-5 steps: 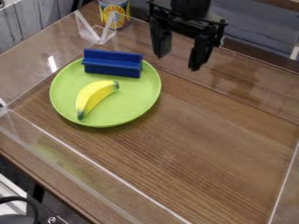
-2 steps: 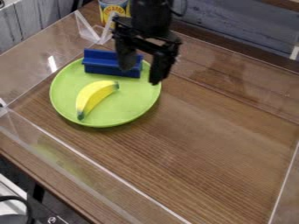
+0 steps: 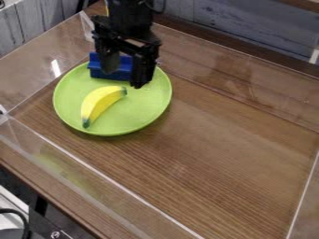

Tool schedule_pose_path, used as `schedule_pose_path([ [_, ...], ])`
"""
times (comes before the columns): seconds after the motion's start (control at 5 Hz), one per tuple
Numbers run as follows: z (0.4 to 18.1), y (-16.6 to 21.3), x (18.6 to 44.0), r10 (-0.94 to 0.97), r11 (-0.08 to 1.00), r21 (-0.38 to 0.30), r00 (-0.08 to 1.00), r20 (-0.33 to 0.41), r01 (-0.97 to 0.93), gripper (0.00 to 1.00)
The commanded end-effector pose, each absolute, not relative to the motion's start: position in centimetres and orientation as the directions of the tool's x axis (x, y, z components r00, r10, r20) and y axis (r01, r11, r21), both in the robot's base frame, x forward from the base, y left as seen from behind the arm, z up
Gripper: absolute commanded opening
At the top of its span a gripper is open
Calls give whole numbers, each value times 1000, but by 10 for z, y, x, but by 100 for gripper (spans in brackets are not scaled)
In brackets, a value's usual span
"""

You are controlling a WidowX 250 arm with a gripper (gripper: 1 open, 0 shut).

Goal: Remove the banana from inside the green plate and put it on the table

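Observation:
The small yellow banana (image 3: 101, 101) lies curved inside the lime-green plate (image 3: 147, 111), left of its middle. A blue rectangular block (image 3: 106, 65) rests at the plate's far edge, partly hidden by the arm. My black gripper (image 3: 125, 71) hangs open over the back of the plate, its two fingers pointing down just above and behind the banana, with nothing between them. The brown wood-grain table (image 3: 225, 140) carries the plate.
Clear plastic walls (image 3: 50, 159) run round the table's edges. A yellow container (image 3: 119, 6) stands at the back behind the arm. Bare wood stretches to the right of the plate.
The gripper has travelled left and towards the plate, from the back right of the table to above the blue block and banana. Its jaws stayed open. Banana and block have not moved.

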State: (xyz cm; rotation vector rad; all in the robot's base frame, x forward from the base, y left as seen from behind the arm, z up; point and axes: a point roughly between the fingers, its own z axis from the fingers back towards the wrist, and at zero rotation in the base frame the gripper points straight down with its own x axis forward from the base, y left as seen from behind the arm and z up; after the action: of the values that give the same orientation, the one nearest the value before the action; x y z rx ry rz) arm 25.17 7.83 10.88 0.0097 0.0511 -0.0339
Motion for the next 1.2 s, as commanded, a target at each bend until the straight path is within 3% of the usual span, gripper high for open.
schedule_pose_path([
  [0.0,115,88,251,-31,999,31,1000,5,30,100],
  [1.0,69,119,247,12,1000,9,1000,5,-12,100],
])
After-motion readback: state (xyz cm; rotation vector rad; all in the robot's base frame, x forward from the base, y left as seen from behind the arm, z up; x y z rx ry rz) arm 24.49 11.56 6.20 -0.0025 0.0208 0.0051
